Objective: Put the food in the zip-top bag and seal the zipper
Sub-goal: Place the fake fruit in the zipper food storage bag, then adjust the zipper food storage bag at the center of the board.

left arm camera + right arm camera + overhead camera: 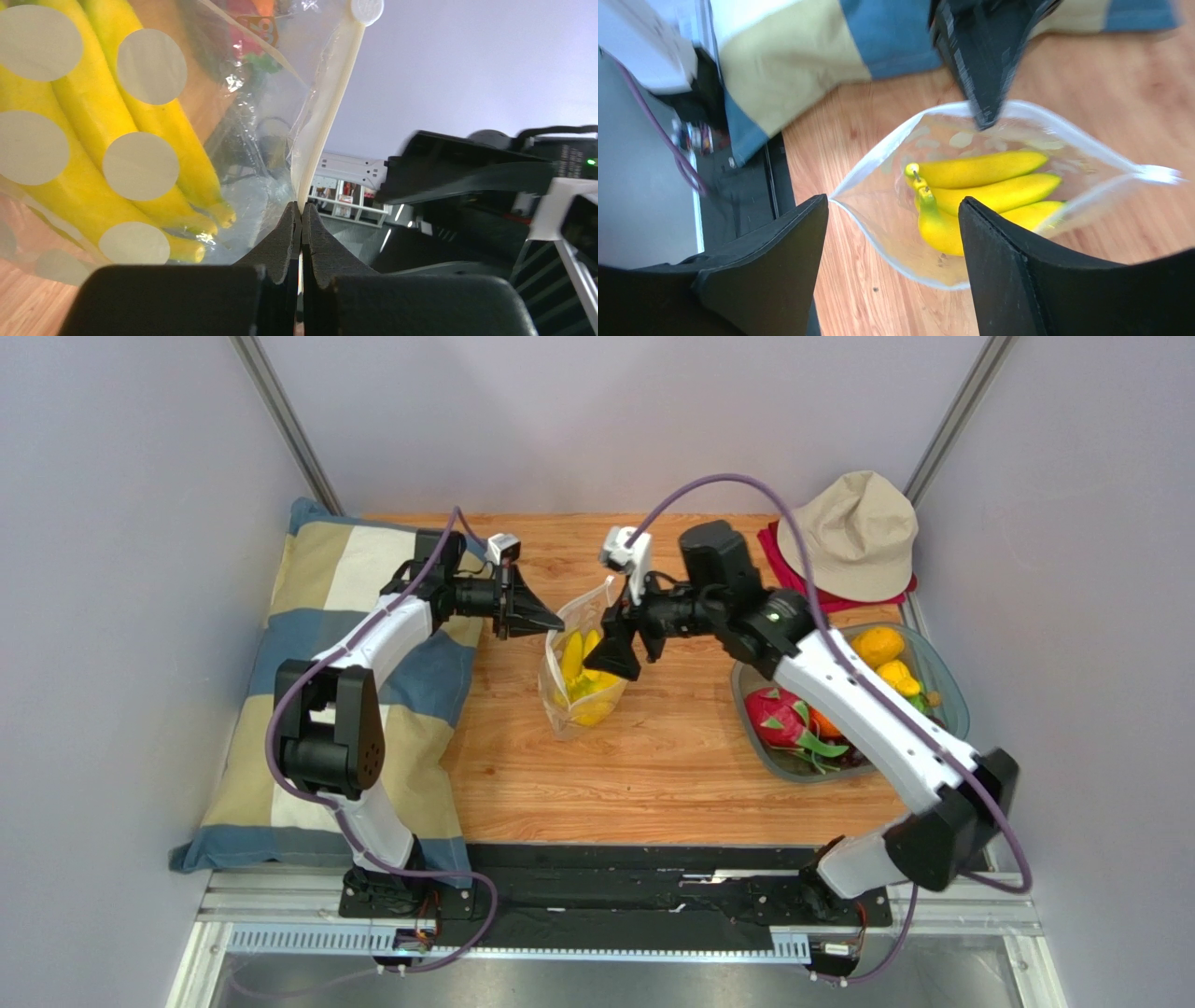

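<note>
The dotted clear zip-top bag (572, 703) stands on the wooden table with its mouth open. Yellow bananas (578, 661) lie inside it; they also show in the left wrist view (84, 140) and the right wrist view (990, 189). My left gripper (544, 620) is shut on the bag's whitish zipper strip (330, 105) and holds that edge up. My right gripper (617, 655) is open and empty just above the bag's open mouth (934, 143). Pink dragon fruit (779, 717), an orange (880, 644) and a yellow fruit (899, 678) lie in the tray.
The grey tray (951, 686) sits at the right of the table. A beige hat on a red cloth (856, 532) lies behind it. A blue and cream checked pillow (337, 658) lies along the left side under the left arm.
</note>
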